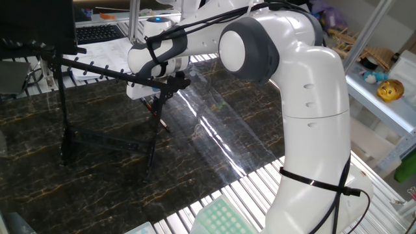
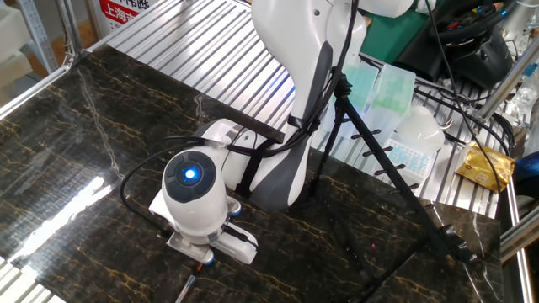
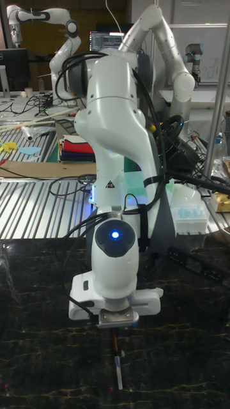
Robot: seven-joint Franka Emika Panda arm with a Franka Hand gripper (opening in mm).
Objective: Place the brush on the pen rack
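Brush (image 3: 116,363): hung tilted from the gripper (image 3: 117,318), jaws clamped near its middle, tip above the dark table (image 1: 214,136). Pen rack (image 1: 97,70): stood just beside the gripper.

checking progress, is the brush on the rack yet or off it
Off. The brush hangs below the gripper above the table, beside the rack, not on its pegs.

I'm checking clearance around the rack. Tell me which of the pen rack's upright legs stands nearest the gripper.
The pen rack's leg at the bar's right end in one fixed view, directly below the gripper. The other upright stands far left, near the monitor.
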